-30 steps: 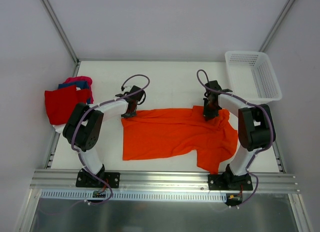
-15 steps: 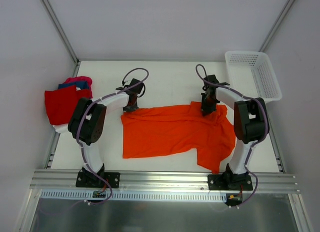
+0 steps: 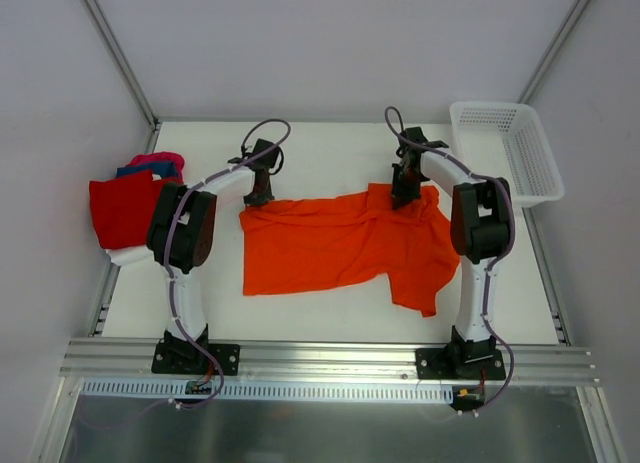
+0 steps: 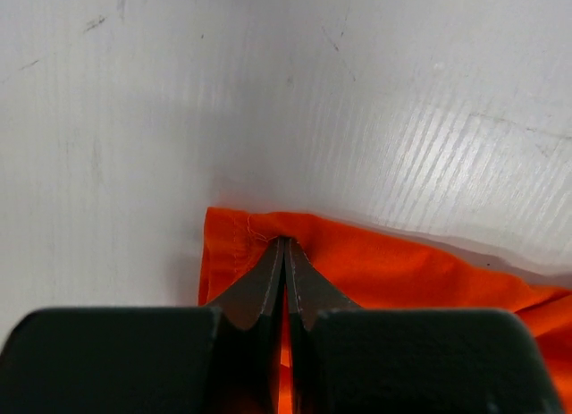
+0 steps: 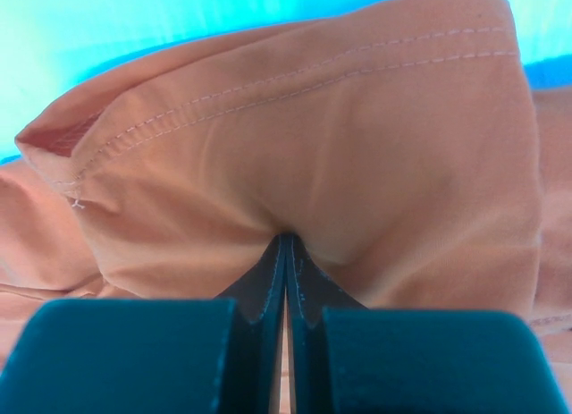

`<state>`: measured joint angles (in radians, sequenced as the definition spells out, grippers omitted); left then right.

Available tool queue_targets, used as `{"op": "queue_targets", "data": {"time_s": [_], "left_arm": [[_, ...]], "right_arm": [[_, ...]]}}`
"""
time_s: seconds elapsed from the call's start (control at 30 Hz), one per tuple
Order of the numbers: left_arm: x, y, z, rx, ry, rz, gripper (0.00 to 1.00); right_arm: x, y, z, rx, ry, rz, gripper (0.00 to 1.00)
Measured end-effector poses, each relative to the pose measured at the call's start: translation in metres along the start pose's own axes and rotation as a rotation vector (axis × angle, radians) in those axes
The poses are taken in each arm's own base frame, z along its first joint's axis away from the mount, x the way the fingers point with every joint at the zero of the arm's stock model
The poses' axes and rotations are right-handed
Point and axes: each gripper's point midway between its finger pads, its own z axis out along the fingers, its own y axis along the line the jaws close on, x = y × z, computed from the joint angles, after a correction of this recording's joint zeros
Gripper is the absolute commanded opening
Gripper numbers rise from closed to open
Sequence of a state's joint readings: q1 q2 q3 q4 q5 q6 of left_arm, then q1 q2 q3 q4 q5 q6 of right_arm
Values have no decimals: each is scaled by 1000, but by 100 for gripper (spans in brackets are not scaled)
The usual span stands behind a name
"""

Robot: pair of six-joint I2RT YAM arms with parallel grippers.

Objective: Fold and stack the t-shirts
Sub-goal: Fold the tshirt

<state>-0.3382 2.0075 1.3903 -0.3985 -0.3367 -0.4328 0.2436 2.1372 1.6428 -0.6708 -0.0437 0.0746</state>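
A bright orange t-shirt (image 3: 345, 245) lies spread across the middle of the table. My left gripper (image 3: 260, 197) is shut on its far left corner, seen as orange cloth (image 4: 375, 266) pinched at the fingertips in the left wrist view. My right gripper (image 3: 402, 195) is shut on the far right part of the shirt; the right wrist view shows bunched cloth (image 5: 295, 155) held at the closed tips. A pile of folded t-shirts (image 3: 128, 205), red on top with blue, magenta and white under it, lies at the left edge.
A white plastic mesh basket (image 3: 505, 149) stands at the far right corner of the table. Metal frame posts run up at both back corners. The aluminium rail (image 3: 330, 358) with the arm bases runs along the near edge.
Both grippers have moved toward the far side of the table, dragging the orange shirt's far edge with them. The shirt has shifted away from the near edge.
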Motion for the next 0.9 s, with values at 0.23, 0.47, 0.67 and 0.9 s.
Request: {"op": "queue_targets", "data": {"time_s": [0.23,0.47,0.67,0.9], "left_arm": [[-18,6,10,20,0,-24,0],[-28,34,18,-11,9,-78,0],[-34,36,16,-12,-3,-83,0],[-77,42,-43,24,-149,-130,77]], "right_arm": [[-22,6,4,-2,-4,-1,1],[-34,2,6,-5,-4,17,0],[-42,1,4,-15,-23,3,14],[-62,13,-30,-98,-166,-59,29]]}}
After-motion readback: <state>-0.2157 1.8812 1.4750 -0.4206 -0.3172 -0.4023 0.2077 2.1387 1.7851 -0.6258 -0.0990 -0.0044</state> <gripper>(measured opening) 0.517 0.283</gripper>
